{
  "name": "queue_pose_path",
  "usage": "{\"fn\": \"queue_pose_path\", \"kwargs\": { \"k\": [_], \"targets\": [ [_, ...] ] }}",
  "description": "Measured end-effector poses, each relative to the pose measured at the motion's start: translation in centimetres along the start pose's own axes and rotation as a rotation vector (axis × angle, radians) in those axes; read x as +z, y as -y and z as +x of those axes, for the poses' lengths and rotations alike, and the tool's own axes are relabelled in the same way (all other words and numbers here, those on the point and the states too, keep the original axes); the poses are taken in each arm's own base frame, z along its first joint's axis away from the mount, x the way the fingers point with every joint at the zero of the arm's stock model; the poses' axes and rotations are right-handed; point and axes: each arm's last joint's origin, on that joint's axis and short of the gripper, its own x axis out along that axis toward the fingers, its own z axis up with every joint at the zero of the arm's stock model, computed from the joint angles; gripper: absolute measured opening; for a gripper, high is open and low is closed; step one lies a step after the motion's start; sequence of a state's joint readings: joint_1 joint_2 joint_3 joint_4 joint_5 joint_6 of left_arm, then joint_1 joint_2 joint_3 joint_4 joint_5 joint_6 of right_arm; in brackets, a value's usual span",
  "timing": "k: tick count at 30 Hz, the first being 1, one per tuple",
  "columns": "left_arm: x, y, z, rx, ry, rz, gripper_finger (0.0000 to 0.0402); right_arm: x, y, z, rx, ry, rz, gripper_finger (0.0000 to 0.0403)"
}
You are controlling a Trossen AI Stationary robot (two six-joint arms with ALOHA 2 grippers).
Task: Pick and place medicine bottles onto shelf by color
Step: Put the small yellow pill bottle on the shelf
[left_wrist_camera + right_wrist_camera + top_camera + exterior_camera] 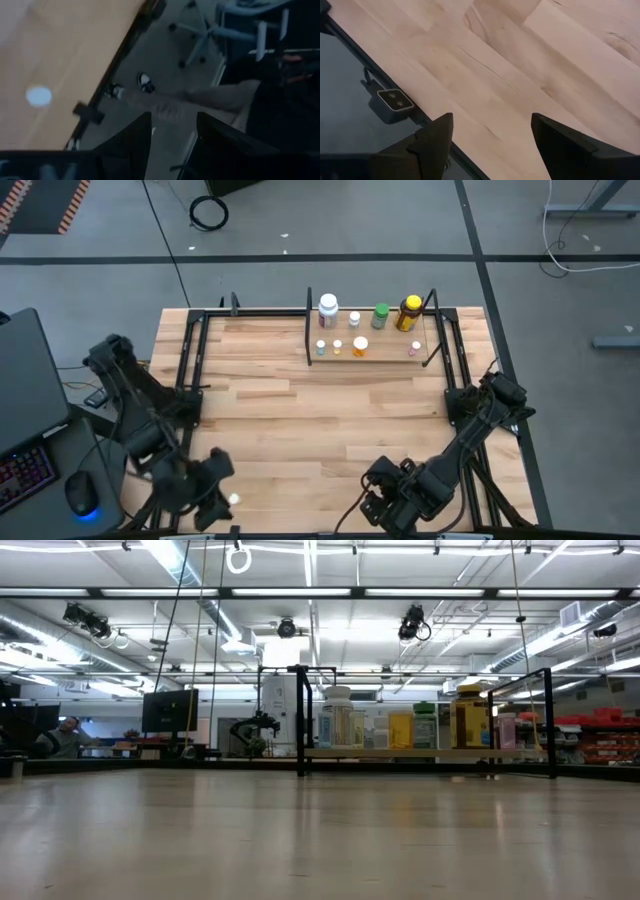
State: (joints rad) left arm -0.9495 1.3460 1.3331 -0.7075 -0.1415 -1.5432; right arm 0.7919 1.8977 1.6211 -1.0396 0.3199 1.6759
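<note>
A narrow light-wood shelf (375,348) with thin black posts stands at the far edge of the table (300,430). Along its back sit a larger white labelled bottle (328,309), a tiny white bottle (354,319), a green bottle (380,315) and a dark brown yellow-capped bottle (409,312). In front are several tiny bottles, too small to tell apart, among them an orange-and-white one (360,346). In the low view the bottles blur against the room behind. One small white round thing (233,499) lies on the near table edge, just beside the left gripper (207,498). That gripper hangs above the table, inside the near left edge, fingers (137,145) a little apart with nothing between them; beyond them a seated person's legs and shoes show. The right gripper (385,502) hangs above the table by the near edge, its fingers (437,137) wide apart over bare wood, holding nothing.
</note>
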Motion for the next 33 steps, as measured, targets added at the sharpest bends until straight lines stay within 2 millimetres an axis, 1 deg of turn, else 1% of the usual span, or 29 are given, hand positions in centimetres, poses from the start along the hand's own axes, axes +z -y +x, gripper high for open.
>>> {"fn": "queue_pose_path", "kwargs": {
  "k": [4,9,12,14,18,22,25,27,30,33],
  "targets": [
    [-1.9,0.0,1.0,0.028,-0.045,-0.003,0.0164,0.3,-0.2,0.3,0.025,0.002,0.017,0.0277],
    [-3.1,-0.6,3.4,0.116,-0.091,0.066,0.0161,0.6,-0.5,0.4,0.045,0.005,0.03,0.0277],
    [-3.2,-1.1,4.6,0.173,-0.14,0.128,0.0147,0.8,-0.5,0.5,0.044,0.006,0.036,0.0277],
    [-3.0,-1.4,4.9,0.205,-0.153,0.159,0.0132,0.9,-0.5,0.5,0.046,0.007,0.039,0.0277],
    [-2.7,-2.2,4.9,0.278,-0.16,0.239,0.0107,0.9,-0.6,0.5,0.047,-0.011,0.035,0.0277],
    [-2.4,-2.7,4.8,0.331,-0.161,0.314,0.0102,0.9,-0.6,0.5,0.046,-0.024,0.017,0.0277],
    [-2.2,-2.9,5.1,0.365,-0.145,0.373,0.0116,0.9,-0.6,0.5,0.045,-0.025,0.009,0.0277],
    [-2.1,-3.2,5.7,0.396,-0.147,0.394,0.0135,0.9,-0.6,0.5,0.045,-0.028,0.007,0.0277],
    [-2.3,-3.6,7.0,0.431,-0.167,0.426,0.0177,0.9,-0.6,0.5,0.045,-0.028,0.008,0.0277],
    [-2.5,-4.1,8.3,0.48,-0.182,0.434,0.0227,0.9,-0.6,0.5,0.045,-0.029,0.014,0.0277]
  ]
}}
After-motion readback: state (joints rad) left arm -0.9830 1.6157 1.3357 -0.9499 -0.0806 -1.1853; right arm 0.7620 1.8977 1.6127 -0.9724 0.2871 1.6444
